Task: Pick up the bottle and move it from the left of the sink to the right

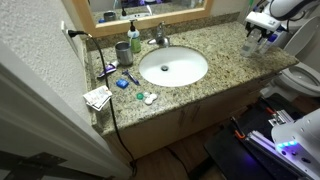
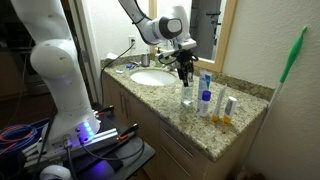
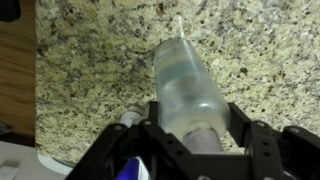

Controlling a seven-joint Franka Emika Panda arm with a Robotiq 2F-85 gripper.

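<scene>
The bottle [image 3: 185, 80], a small clear plastic drink bottle, is upright, cap-up, within the opening end effector [image 3: 195, 135]. Its two dark fingers are fairly wide apart around the neck and shoulder, just under the pale cap. In the wrist view the body runs away from the camera toward the speckled granite tabletop [image 3: 90, 60].

In an exterior view the bottle [image 1: 257, 42] is at the far end of the counter, well apart from the white oval sink [image 1: 172, 67]. It is on the opposite side of the sink from the light green pump dispenser [image 1: 134, 38] and the grey cup [image 1: 122, 51]. In an exterior view the bottle [image 2: 186, 92] has its base at or just above the granite, just beside a cluster of small toiletry bottles [image 2: 207, 100]. Whether it touches the stone cannot be told.

The bottle looks empty or nearly so, and is therefore probably light. Its thin walls would likely dent under a hard squeeze, and the smooth plastic may slip. The neck and shoulder are probably the stiffest part, so the hold there seems to have been well placed. Being narrow and light, the bottle could tip when released or knock its neighbours. The task appears almost done, with only letting go fully and backing off left.
</scene>
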